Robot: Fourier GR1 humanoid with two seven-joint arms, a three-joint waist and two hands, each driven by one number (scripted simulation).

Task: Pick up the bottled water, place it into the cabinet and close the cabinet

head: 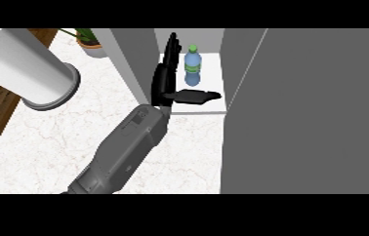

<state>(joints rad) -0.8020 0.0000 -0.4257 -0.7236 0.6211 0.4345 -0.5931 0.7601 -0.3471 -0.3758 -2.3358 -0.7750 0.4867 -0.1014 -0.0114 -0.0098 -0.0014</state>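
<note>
Standing upright on the cabinet [134,64] shelf, the bottle [192,64] is at 12 o'clock in view, cap up. It is set about midway between the shelf's front edge and the back wall, likely so the door can swing past it.

Left hand [163,84] is inside the opening, at 9 o'clock of the bottle. Fingers [172,54] are straight and together, running up along the cabinet's left wall. Thumb [196,96] is splayed toward 3 o'clock, lying low in front of the bottle. Nothing is grasped; the hand is just beside the bottle, and I cannot tell whether they touch. This reads as a release posture, so placement looks done.

Door [302,113] fills 3 o'clock as a broad grey panel, open. Closing is the step left. The hand must clear the opening first, or the thumb could catch the bottle.

Right hand not visible. On the worktop [43,147] are a white cylinder [36,76] at 9 o'clock and a plant [88,39] at 11, neither in the arm's way.
</note>
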